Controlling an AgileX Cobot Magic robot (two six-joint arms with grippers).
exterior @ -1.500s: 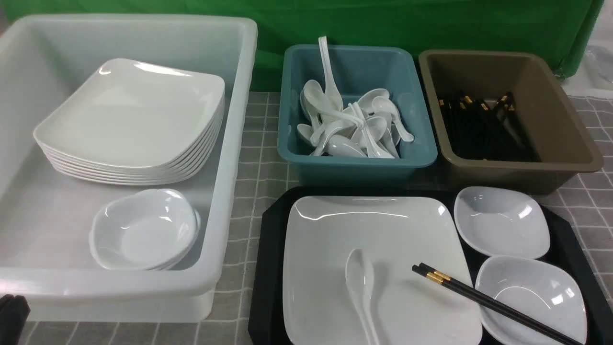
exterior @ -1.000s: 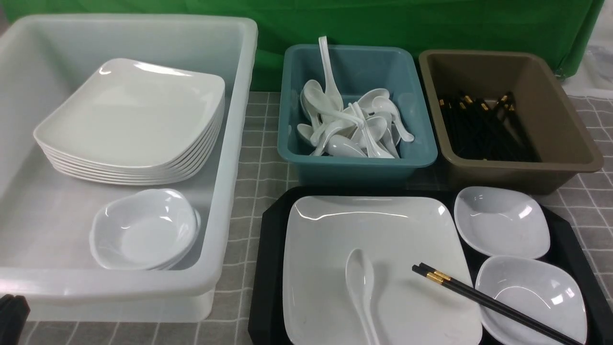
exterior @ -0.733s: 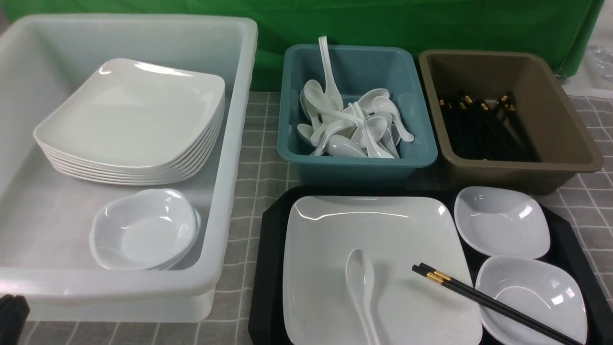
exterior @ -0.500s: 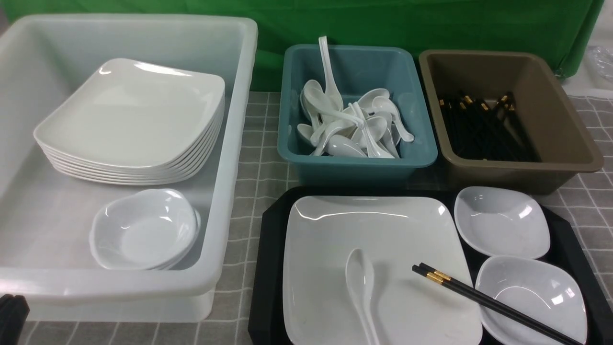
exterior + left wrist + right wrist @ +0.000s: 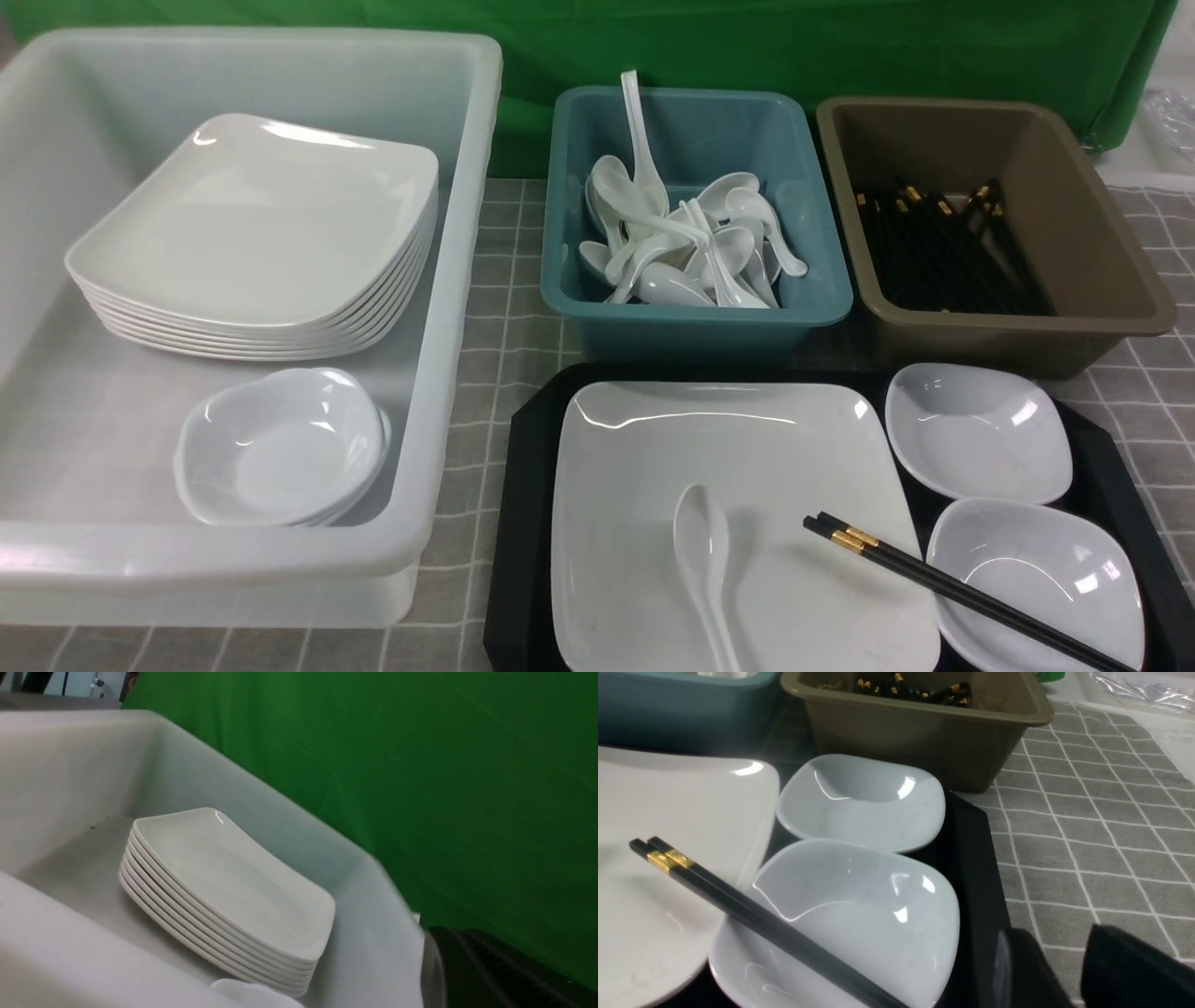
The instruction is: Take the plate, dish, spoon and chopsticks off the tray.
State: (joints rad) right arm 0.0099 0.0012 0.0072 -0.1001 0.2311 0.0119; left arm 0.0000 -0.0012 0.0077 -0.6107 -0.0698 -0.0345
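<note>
The large white plate (image 5: 728, 448) lies on the black tray (image 5: 527, 523). The white spoon (image 5: 705, 551) lies on the plate. The black chopsticks (image 5: 952, 588) rest across the plate and the nearer of two small white dishes (image 5: 1036, 579); the farther dish (image 5: 976, 434) lies behind it. The right wrist view shows the chopsticks (image 5: 752, 914) and both dishes (image 5: 864, 798). My right gripper (image 5: 1059, 940) is open and empty, over the cloth beside the tray's right rim (image 5: 976, 858). Only one blurred dark finger (image 5: 486, 970) of my left gripper shows, above the white bin's wall.
A big translucent white bin (image 5: 457, 280) at the left holds a stack of plates (image 5: 261, 233) and small dishes (image 5: 280, 448). A teal bin (image 5: 695, 313) of spoons and a brown bin (image 5: 1008, 327) of chopsticks stand behind the tray. A green cloth hangs at the back.
The dark tip of my left gripper has left the bottom-left corner of the front view. Nothing on the tray has moved.
</note>
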